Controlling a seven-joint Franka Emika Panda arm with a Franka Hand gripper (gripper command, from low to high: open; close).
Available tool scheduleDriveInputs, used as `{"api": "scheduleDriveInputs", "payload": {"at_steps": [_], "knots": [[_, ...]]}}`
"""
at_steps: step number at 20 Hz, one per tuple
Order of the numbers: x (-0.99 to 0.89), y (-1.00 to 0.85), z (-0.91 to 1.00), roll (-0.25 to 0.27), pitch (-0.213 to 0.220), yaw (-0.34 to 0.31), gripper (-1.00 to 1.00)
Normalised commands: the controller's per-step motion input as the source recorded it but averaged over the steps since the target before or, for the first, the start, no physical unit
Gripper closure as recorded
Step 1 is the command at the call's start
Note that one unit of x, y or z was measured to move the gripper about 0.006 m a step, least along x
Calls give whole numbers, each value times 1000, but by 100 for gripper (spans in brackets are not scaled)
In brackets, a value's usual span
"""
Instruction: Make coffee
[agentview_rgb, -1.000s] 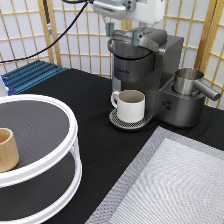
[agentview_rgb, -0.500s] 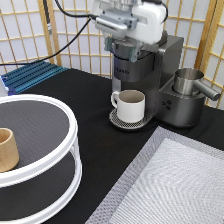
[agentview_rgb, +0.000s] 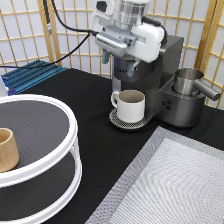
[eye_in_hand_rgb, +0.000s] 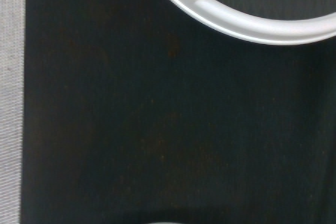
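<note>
The coffee pod is out of view in both pictures. My gripper (agentview_rgb: 118, 62) hangs in front of the top of the grey coffee machine (agentview_rgb: 172, 57), just above the white mug (agentview_rgb: 131, 105). Its two dark fingers stand apart and open, with nothing between them. The mug sits upright on the machine's round drip tray (agentview_rgb: 116, 120). The wrist view shows only black tablecloth (eye_in_hand_rgb: 165, 130), a curved white rim (eye_in_hand_rgb: 255, 27) and a strip of grey mat (eye_in_hand_rgb: 9, 100).
A metal pitcher (agentview_rgb: 189, 80) stands on the machine's side at the exterior view's right. A white two-tier round rack (agentview_rgb: 71, 131) with a tan wooden cup (agentview_rgb: 6, 149) fills the bottom left. A grey mat (agentview_rgb: 175, 185) lies bottom right; a blue rack (agentview_rgb: 30, 75) sits by the screen.
The gripper has come down, from above the machine to in front of its top. The mug and the wooden cup have not moved.
</note>
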Motion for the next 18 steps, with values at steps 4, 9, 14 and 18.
{"api": "scheduleDriveInputs", "payload": {"at_steps": [4,9,14,18], "knots": [[319,27,-24,23,171,84,-100],[109,102,761,16,162,74,-100],[129,-415,858,98,61,5,-100],[20,-581,794,117,9,-9,-100]]}}
